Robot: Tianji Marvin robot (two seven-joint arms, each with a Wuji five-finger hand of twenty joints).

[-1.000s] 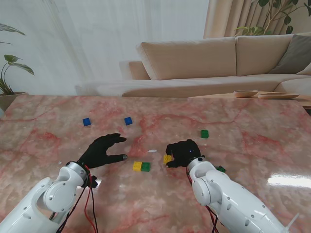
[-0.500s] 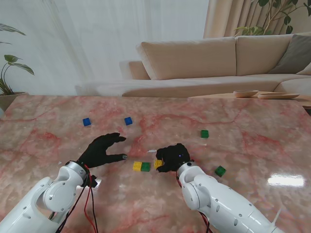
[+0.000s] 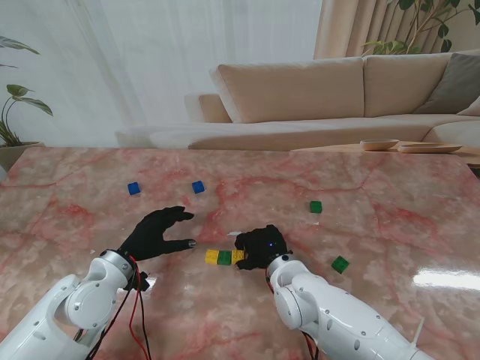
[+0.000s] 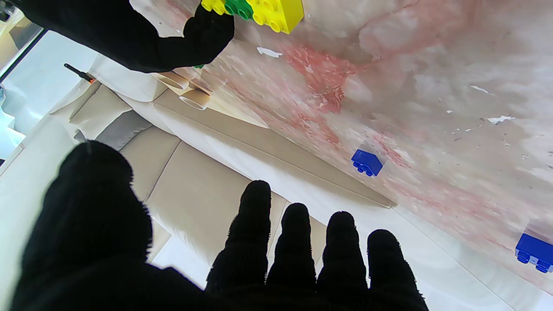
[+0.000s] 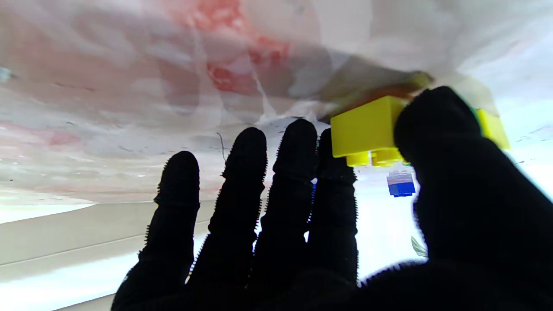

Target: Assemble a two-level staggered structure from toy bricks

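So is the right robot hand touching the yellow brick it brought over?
Touching. The right wrist view shows the right robot hand pinching the yellow brick between thumb and index finger, no gap visible.

A beige sofa [image 3: 330,97] is sitting beyond the marble table [image 3: 420,217]; daylight is streaming through sheer curtains [image 3: 150,60] upper left.

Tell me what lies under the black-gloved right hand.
The right hand covers part of a yellow toy brick abutting the green brick. The brick's far side and the marble beneath the palm are hidden.
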